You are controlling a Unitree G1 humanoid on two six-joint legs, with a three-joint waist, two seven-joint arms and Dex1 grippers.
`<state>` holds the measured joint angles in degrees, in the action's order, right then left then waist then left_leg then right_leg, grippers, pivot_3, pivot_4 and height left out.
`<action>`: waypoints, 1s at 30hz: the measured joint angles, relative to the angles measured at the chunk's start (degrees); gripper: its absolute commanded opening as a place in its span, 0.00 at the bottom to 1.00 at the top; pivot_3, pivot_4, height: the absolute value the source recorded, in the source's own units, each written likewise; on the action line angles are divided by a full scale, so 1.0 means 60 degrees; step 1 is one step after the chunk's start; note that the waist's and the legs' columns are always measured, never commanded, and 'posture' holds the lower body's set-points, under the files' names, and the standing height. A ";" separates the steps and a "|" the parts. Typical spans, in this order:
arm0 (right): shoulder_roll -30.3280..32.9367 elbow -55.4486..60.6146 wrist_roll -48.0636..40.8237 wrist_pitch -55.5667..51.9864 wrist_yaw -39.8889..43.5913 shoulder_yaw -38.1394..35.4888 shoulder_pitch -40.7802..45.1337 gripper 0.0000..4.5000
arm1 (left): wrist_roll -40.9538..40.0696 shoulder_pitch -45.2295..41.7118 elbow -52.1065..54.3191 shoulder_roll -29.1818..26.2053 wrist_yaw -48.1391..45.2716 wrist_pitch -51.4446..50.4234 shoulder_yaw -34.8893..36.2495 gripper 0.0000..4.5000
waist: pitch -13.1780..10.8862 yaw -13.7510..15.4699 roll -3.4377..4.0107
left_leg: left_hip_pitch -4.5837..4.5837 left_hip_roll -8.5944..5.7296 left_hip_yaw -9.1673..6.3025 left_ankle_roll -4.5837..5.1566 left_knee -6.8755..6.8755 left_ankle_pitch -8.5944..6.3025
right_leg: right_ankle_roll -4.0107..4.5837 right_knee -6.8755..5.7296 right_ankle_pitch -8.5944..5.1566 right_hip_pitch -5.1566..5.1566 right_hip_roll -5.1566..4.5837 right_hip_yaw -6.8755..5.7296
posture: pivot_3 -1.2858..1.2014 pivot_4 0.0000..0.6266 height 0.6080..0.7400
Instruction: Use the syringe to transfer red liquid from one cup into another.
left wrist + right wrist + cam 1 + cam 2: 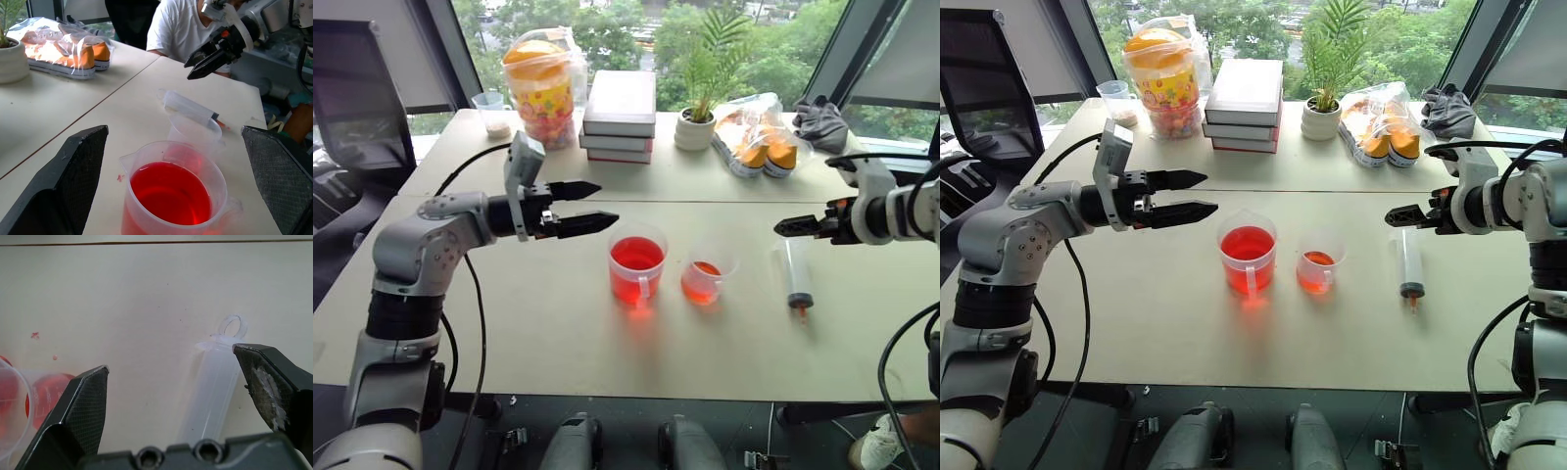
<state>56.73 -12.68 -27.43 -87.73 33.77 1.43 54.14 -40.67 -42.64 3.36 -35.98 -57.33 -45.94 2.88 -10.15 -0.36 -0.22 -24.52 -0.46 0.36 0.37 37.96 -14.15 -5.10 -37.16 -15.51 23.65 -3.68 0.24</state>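
In the right wrist view the syringe (215, 391) is cut short: its lower barrel goes behind the gripper's body, so the nozzle is hidden, and the finger (274, 391) at 3 o'clock covers one edge. The small cup (46, 394) at 8 o'clock sits partly behind the other finger, and the big cup (7, 406) is cut by the frame edge. In the left wrist view the person (183, 29) at 12 o'clock is cropped, and the small cup is perhaps the pale shape behind the big cup's rim.
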 measured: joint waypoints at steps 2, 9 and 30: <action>-0.0131 -0.0508 0.0205 -0.0295 -0.0103 0.0389 0.0278 1.00 | 0.0004 0.0000 0.0009 -0.0003 0.0005 -0.0007 0.0006 1.00 | 0.0000 0.0026 0.0000 | -0.0008 -0.0003 0.0004 0.0001 -0.0002 0.0000 | -0.0001 0.0011 0.0001 0.0002 -0.0002 0.0000 | 0.52 0.24 1.00; -0.0762 -0.2025 0.0786 -0.0141 0.0123 0.2003 0.0961 1.00 | 0.0015 0.0156 0.0186 0.0004 0.0155 0.0005 0.0052 1.00 | 0.0000 -0.0065 0.0000 | 0.0006 -0.0002 0.0012 0.0001 0.0002 -0.0001 | -0.0004 -0.0002 0.0002 -0.0003 0.0007 0.0000 | 0.52 0.24 1.00; -0.2337 -0.5872 0.2671 0.1824 0.0399 0.2297 0.1808 0.31 | -0.0190 0.0387 0.0686 -0.0017 0.0759 -0.0346 0.0153 1.00 | 0.0000 -0.0075 0.0000 | 0.0014 -0.0001 0.0031 0.0001 0.0004 0.0000 | -0.0006 -0.0017 0.0003 0.0000 0.0030 -0.0003 | 0.52 0.24 1.00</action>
<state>42.71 -47.91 -11.40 -76.79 36.16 15.21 64.98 -41.81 -40.32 7.47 -36.09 -52.77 -48.02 3.80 -10.15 -0.81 -0.22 -24.43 -0.47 0.54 0.38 37.99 -14.15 -5.14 -37.26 -15.50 23.65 -3.50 0.22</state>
